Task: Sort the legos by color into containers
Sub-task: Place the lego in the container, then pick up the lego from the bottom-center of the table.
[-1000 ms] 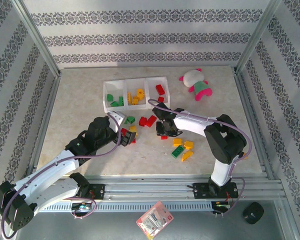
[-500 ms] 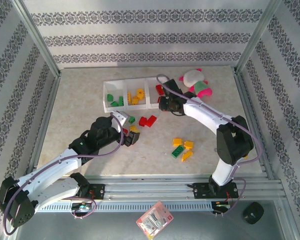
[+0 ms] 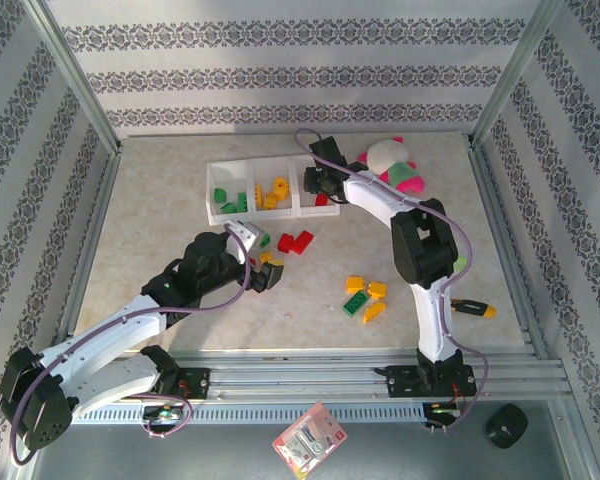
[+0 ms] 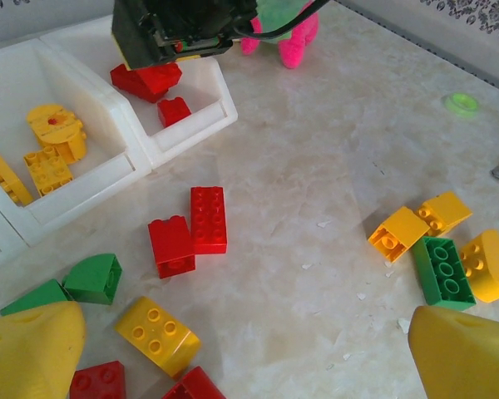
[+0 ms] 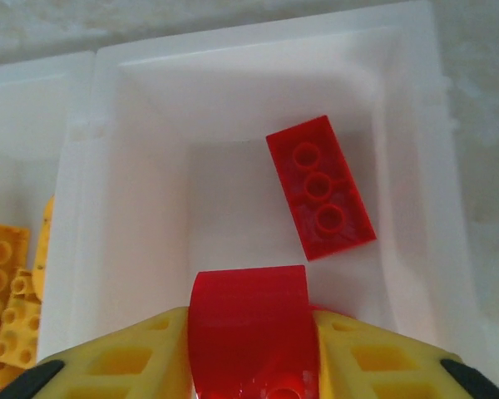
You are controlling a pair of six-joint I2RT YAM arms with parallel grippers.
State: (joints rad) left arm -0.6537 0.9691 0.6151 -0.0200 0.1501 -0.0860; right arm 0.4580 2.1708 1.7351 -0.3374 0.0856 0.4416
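Observation:
The white three-compartment tray (image 3: 212, 214) stands at the back. My right gripper (image 3: 321, 186) hangs over its right compartment (image 5: 233, 75), shut on a red curved brick (image 5: 248, 324). A flat red brick (image 5: 320, 187) lies inside below it. Yellow bricks (image 5: 4, 274) fill the middle compartment. My left gripper (image 4: 249, 357) is open above bare table, its yellow fingers (image 4: 29, 349) far apart. A yellow brick (image 4: 156, 335), two red bricks (image 4: 208, 218) and green wedges (image 4: 94, 277) lie just ahead of it. More yellow and green bricks (image 4: 443, 266) sit to the right.
A pink, white and green plush toy (image 3: 395, 165) lies right of the tray, beside the right arm. A small green ring (image 4: 462, 103) and an orange-tipped tool (image 3: 470, 307) rest on the right side. Metal frame rails and patterned walls enclose the table.
My right arm has swung from the table's middle back to the tray's right compartment, carrying the red curved brick. The left gripper has edged slightly to the right, still open.

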